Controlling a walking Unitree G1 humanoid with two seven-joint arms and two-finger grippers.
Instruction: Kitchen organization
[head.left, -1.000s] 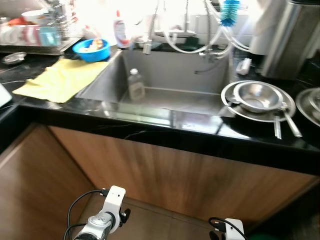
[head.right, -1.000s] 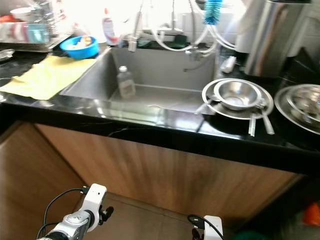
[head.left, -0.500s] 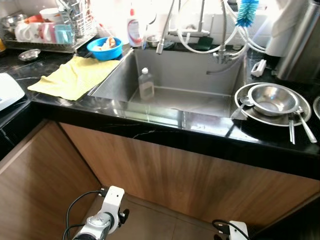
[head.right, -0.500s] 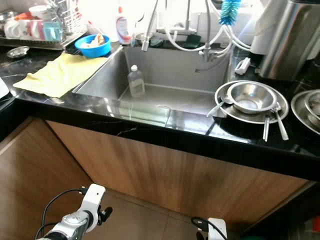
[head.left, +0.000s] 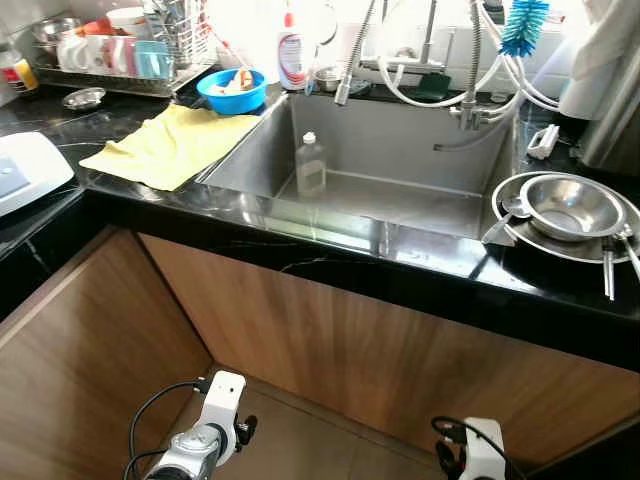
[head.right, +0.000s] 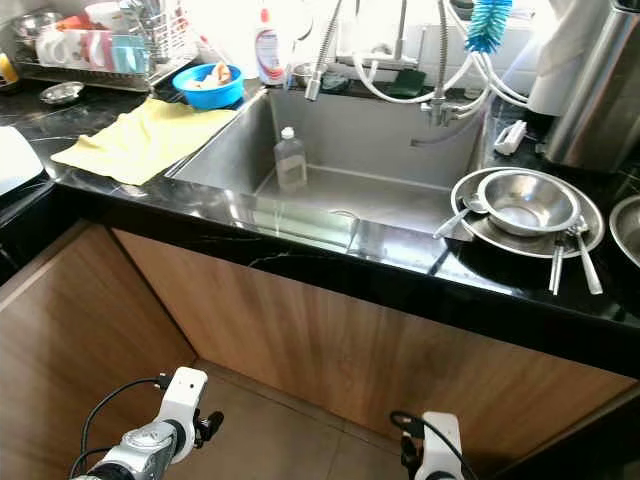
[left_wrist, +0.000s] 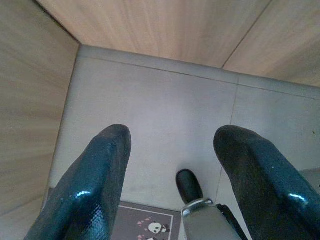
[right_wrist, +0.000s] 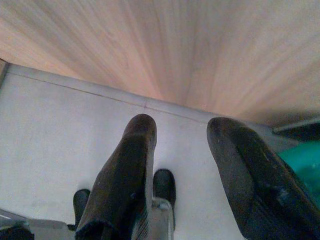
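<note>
A steel sink (head.left: 400, 200) is set in the black counter (head.left: 330, 255), and a clear plastic bottle (head.left: 310, 165) stands upright in the basin. Left of it lie a yellow cloth (head.left: 170, 145) and a blue bowl (head.left: 232, 92). On the right, a steel bowl (head.left: 573, 205) sits on a steel plate with utensils (head.right: 585, 262) beside it. Both arms hang low before the wooden cabinet front. My left gripper (left_wrist: 172, 135) is open above the grey floor tiles. My right gripper (right_wrist: 181, 124) is open too, near the cabinet's foot. Neither holds anything.
A dish rack (head.left: 120, 55) with cups stands at the back left, and a soap bottle (head.left: 291, 55) and blue brush (head.left: 524, 20) are behind the sink. A white appliance (head.left: 25, 172) lies on the left counter. A steel canister (head.right: 600, 90) stands at the right. Wooden cabinet walls (head.left: 80, 340) close in on the left.
The whole picture has slid to the right and sharpened, so the camera has moved. Nothing on the counter has shifted, and both arms still hang low.
</note>
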